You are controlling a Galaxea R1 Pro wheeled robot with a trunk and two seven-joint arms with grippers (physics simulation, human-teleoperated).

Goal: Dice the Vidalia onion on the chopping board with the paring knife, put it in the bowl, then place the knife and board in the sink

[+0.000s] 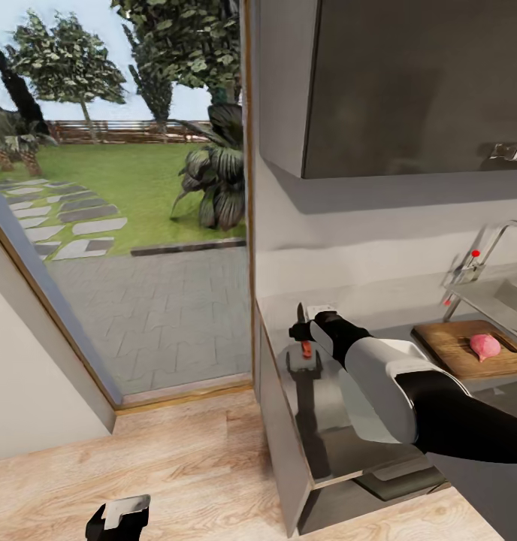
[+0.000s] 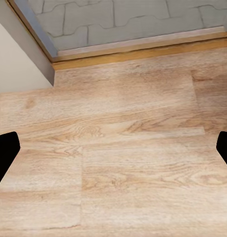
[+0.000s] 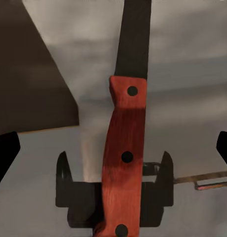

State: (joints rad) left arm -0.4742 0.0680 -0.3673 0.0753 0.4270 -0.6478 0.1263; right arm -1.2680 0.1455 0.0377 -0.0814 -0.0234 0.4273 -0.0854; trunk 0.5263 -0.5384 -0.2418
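Paring knife [image 3: 124, 148] between right hand [image 1: 306, 340] fingers, blade up, over countertop [image 1: 326, 421].

A red-handled, dark-bladed small paring knife [image 3: 124, 143] with three black rivets; a pink peeled onion [image 1: 485, 346] on a brown grained wooden chopping board [image 1: 452, 346]; pale, streaked plank flooring [image 2: 118, 163].

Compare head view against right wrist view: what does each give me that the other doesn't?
Head view alone: the chopping board with the pinkish onion on it, the tap, the window and garden, and the left pincer low over the wooden floor. Right wrist view alone: close detail of the three dark rivets in the knife's red handle. Both share the paring knife between the right pincer's open fingers.
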